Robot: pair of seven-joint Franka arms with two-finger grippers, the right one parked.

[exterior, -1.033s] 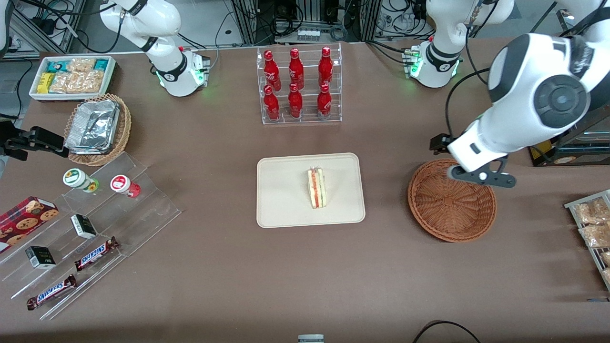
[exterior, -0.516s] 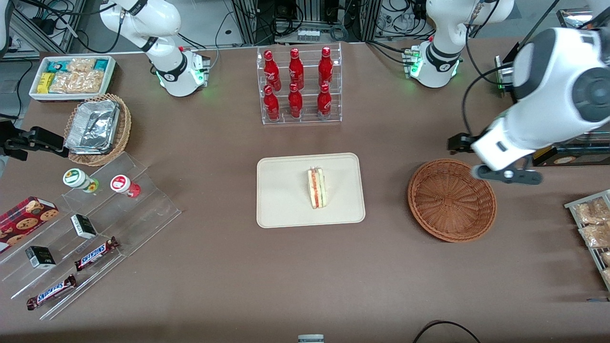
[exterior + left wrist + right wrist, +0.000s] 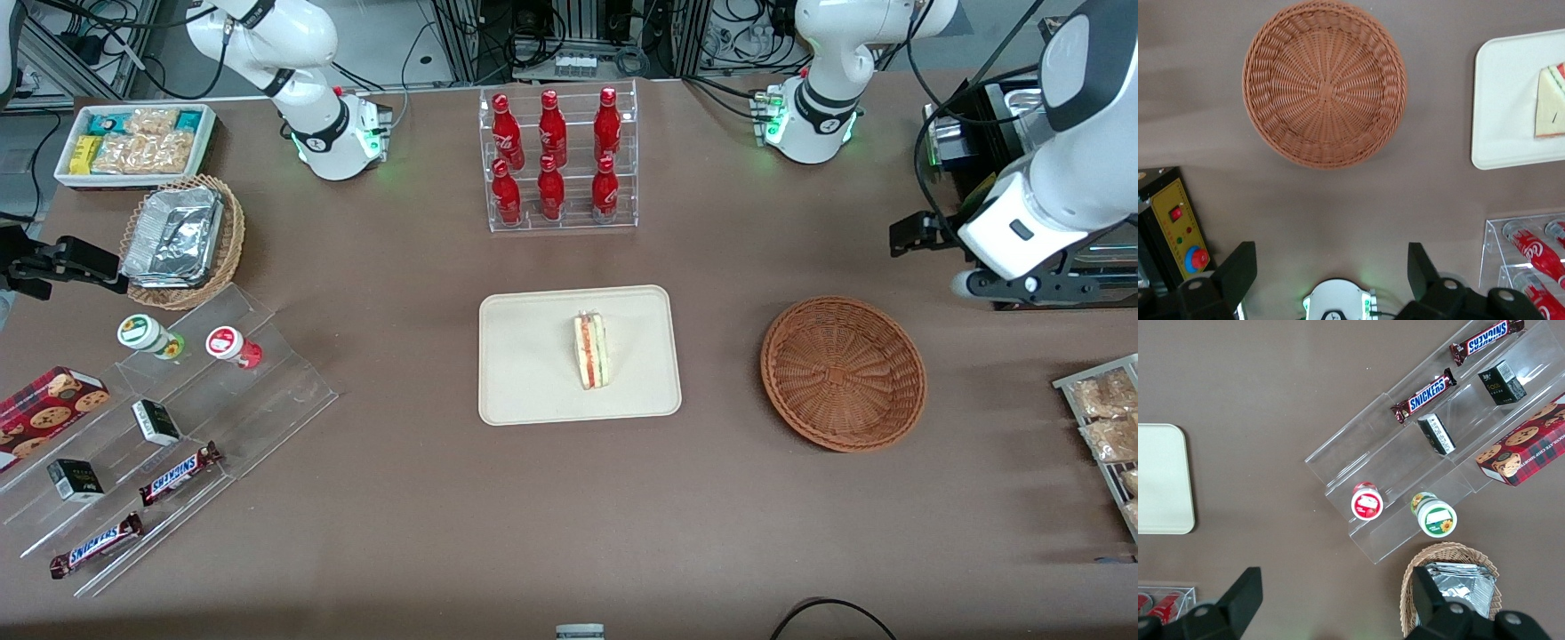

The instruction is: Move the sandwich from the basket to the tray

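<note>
Sandwich (image 3: 591, 350) lies on the tray (image 3: 533, 391), w/ its striped filling edge facing up, roughly mid-tray but toward the basket-side half. In the left wrist view the same wedge (image 3: 1551, 100) shows on the tray (image 3: 1501, 100), bread face visible. Tray sits mid-table, nearer the front camera than the clear rack of red cola bottles (image 3: 556, 160).

Basket (image 3: 843, 373) stands beside the tray toward the working arm's end, well apart from it, and holds nothing; its woven bottom (image 3: 1325, 83) is fully bare.

Step, as I judge it: transfer looks done, sandwich delivered, nothing left in the basket. What's in hand is clearing away. Next move prob. calls only for parking the arm clear of the table items, no further grasp needed.

Left gripper (image 3: 1022, 284) hangs high over the table edge at the working arm's end, farther from the front camera than the basket and off to its side, not above it. Arm is folded back, wrist pointing down so the wrist cam looks straight at the table. Fingers (image 3: 1238, 267) are spread wide apart w/ nothing between them, only bare table and the arm's base.

Bagged snacks (image 3: 1102, 418) lie at the table edge near that arm.
</note>
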